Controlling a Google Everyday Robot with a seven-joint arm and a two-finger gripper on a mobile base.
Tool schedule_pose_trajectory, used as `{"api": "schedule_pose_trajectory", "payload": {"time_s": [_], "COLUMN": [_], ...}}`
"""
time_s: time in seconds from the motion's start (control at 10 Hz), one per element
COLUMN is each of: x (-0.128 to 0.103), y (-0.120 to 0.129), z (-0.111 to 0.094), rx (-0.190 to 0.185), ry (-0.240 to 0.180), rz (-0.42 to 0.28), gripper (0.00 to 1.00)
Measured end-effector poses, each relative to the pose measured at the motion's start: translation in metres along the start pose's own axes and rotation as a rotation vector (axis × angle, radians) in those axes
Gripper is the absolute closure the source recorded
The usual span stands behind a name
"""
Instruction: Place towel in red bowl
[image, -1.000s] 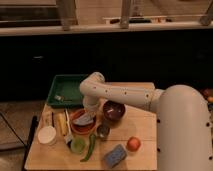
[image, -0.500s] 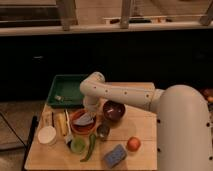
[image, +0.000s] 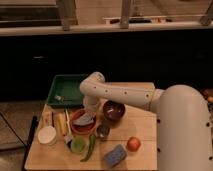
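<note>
The red bowl (image: 76, 126), wide and shallow, sits left of centre on the wooden table (image: 145, 132). The towel (image: 86, 119), a small pale grey-white cloth, is inside the bowl right at the tip of my arm. My gripper (image: 90, 113) reaches down from the white arm into the bowl, its fingers shut with the towel bunched at them. The arm hides part of the bowl's far rim.
A deeper maroon bowl (image: 114, 111) stands just right of the red bowl. A green tray (image: 67, 90) lies behind. In front are a white cup (image: 47, 135), a yellow item (image: 61, 124), a small metal cup (image: 102, 131), a green chilli (image: 90, 147), a blue sponge (image: 115, 155) and an orange fruit (image: 133, 144).
</note>
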Motion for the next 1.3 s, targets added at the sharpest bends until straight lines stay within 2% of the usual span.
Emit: {"api": "schedule_pose_trajectory", "payload": {"time_s": [1.3], "x": [-0.0003], "y": [-0.0007], "z": [0.0002], "rx": [-0.005], "ry": [0.002], "rz": [-0.023], "gripper": [0.99]}}
